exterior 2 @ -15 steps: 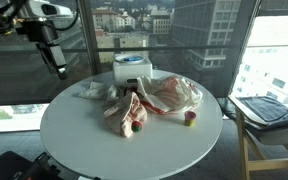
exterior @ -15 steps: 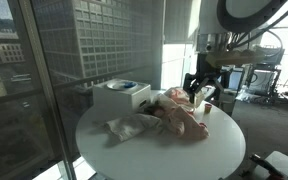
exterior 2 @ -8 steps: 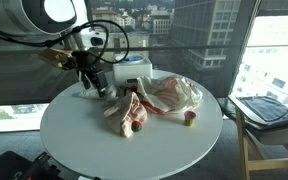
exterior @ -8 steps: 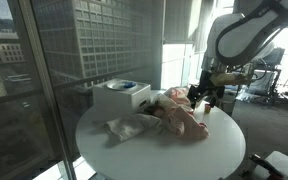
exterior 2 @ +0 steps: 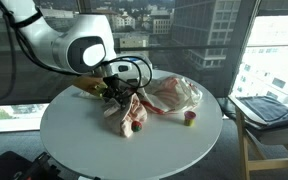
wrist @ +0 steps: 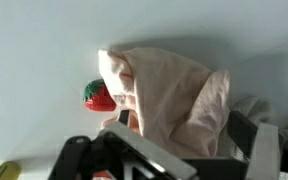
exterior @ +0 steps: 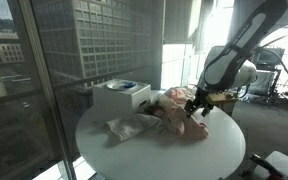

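1. In an exterior view, the pincer [exterior: 197, 104] hangs low over the far end of the pink cloth [exterior: 182, 120]. The cloth lies crumpled near the middle of the round table [exterior: 154, 160], and its bulk stretches from the pincer away from the white box [exterior: 119, 97].
2. In an exterior view from across the table, the pincer [exterior 2: 117, 93] sits just above and behind the pink cloth [exterior 2: 130, 113]. The cloth's long axis runs from the pincer toward the camera, and a crinkled bag [exterior 2: 174, 95] lies just beside it.
3. In the wrist view, the pincer [wrist: 169, 145] stands wide open and holds nothing. The pink cloth [wrist: 169, 90] lies straight ahead between the jaws, reaching away from them. A toy strawberry [wrist: 99, 96] touches its left edge.
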`<state>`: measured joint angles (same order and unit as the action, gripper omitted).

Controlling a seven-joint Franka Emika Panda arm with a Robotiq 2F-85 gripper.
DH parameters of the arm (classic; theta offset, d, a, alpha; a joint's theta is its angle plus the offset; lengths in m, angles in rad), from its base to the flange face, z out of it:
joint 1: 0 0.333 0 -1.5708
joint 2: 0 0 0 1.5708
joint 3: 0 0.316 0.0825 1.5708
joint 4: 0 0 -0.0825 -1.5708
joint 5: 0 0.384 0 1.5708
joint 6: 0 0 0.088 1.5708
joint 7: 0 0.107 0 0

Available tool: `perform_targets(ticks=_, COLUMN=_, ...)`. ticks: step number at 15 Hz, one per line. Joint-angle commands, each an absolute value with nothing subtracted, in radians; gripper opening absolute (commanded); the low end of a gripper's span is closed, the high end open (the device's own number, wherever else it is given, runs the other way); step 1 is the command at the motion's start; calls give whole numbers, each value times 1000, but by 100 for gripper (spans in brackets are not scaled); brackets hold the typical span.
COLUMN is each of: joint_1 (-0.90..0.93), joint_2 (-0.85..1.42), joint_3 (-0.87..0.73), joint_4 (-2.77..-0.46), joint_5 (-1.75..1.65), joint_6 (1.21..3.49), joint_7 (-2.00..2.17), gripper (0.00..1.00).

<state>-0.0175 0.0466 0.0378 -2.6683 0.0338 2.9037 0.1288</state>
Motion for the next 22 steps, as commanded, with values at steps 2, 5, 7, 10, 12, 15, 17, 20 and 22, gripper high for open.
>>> perform_targets(ticks=2, joint_1=0, joint_2=301, joint_3=12, joint_4=-2518, joint_5=31, joint_6=3015, joint_7=139, gripper=100)
perform_targets(ticks=5, joint_1=56, joint_2=448, joint_3=-63, joint_4=-2412, joint_5=-4, joint_6=3059, joint_7=177, gripper=100)
perform_targets(ticks=7, joint_1=100, joint_2=533, joint_3=-114, joint_4=-2343, joint_5=-4, joint_6=3067, joint_7=183, gripper=100)
perform_targets(ticks=10, joint_1=150, joint_2=550, joint_3=-136, joint_4=-2312, joint_5=22, joint_6=3001, joint_7=200, gripper=66)
perform_targets(ticks=12, joint_1=189, joint_2=509, joint_3=-143, joint_4=-2326, joint_5=44, joint_6=2940, joint_7=254, gripper=52)
perform_targets(ticks=15, joint_1=315, joint_2=413, joint_3=-230, joint_4=-2349, joint_5=15, joint_6=2790, joint_7=424, gripper=27)
perform_targets(ticks=17, joint_1=414, joint_2=339, joint_3=-313, joint_4=-2348, joint_5=-79, joint_6=2704, joint_7=584, gripper=14)
perform_targets(ticks=20, joint_1=609, joint_2=228, joint_3=-490, joint_4=-2316, joint_5=-249, joint_6=2558, joint_7=813, gripper=6)
perform_targets(ticks=22, joint_1=672, joint_2=147, joint_3=-541, joint_4=-2286, joint_5=-409, joint_6=2484, joint_7=959, gripper=9)
